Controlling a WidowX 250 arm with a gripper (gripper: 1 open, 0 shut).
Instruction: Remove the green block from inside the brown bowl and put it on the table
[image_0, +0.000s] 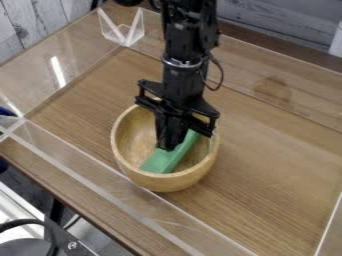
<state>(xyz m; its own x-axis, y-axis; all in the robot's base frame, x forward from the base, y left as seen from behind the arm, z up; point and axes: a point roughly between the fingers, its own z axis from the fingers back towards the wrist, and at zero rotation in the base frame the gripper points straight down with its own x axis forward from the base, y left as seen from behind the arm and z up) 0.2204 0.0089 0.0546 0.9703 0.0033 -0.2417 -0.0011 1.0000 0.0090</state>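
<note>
Round tan wood bowl (167, 183), thick rim, smooth pale inside, holds green block (170, 160): small plain flat-sided bar, no writing. Block lies tilted directly under gripper (178, 140). Fingers narrow, just above block, not holding it. Bowl sits on wood-grain table (267, 180) w/ clear acrylic walls (54, 65).
</note>
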